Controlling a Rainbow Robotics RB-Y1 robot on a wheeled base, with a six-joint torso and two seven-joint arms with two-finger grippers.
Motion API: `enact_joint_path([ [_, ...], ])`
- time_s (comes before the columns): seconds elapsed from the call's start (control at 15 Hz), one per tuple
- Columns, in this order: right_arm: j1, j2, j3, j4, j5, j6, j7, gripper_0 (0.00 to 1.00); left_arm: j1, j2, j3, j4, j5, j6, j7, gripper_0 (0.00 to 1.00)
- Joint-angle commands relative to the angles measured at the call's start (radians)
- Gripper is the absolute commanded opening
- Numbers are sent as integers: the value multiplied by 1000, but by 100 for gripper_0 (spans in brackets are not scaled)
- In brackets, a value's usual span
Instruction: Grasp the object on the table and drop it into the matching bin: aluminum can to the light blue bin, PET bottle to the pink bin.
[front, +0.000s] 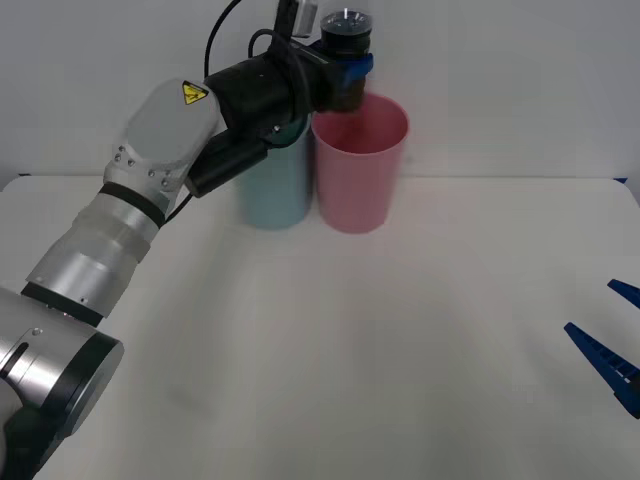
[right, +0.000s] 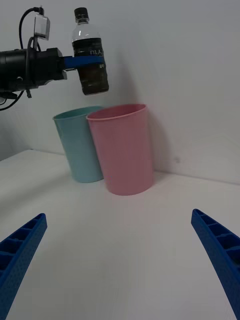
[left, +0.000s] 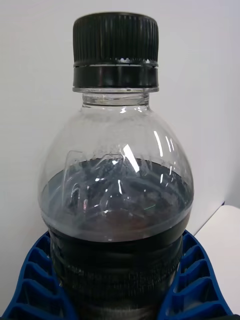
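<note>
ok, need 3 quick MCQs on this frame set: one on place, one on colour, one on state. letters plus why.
1. Where is the PET bottle?
A. lying on the table
B. held in the air above the pink bin's rim
C. inside the light blue bin

2. What colour is the bottle's cap?
A. black
B. white
C. red

3. How is the right tool?
A. shut on the bottle
B. shut on nothing
C. open, well above the table

Answers:
1 B: the left tool grips the bottle upright above the pink bin, with the light blue bin beside it.
2 A: the left wrist view shows a black ribbed cap.
3 C: the right tool has its blue fingers wide apart over the white table, holding nothing.
</note>
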Motion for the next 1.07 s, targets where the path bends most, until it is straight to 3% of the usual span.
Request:
enact_joint_path([
  [0.07, 0, 0, 0, 0, 0, 0, 0, 100, -99, -51, -17, 151, 4, 27, -58, 0],
  [0.27, 0, 0, 0, 0, 0, 0, 0, 100, -146, -105, -21, 222, -8, 68, -68, 0],
  [0.47, 0, 0, 0, 0, 0, 0, 0, 100, -152, -114, -54, 224, 7, 107, -64, 1],
  [0.6, 0, 0, 0, 0, 0, 0, 0, 100, -152, -114, -56, 224, 13, 108, -65, 9],
  [0.67, 0, 0, 0, 0, 0, 0, 0, 100, -151, -114, -56, 222, 16, 110, -67, 19],
  [0.73, 0, 0, 0, 0, 0, 0, 0, 100, -151, -112, -56, 222, 18, 113, -67, 70],
  [0.8, 0, 0, 0, 0, 0, 0, 0, 100, -151, -112, -56, 222, 18, 116, -68, 100],
  [1.07, 0, 0, 0, 0, 0, 0, 0, 100, -148, -95, -56, 222, 47, 117, -68, 100],
])
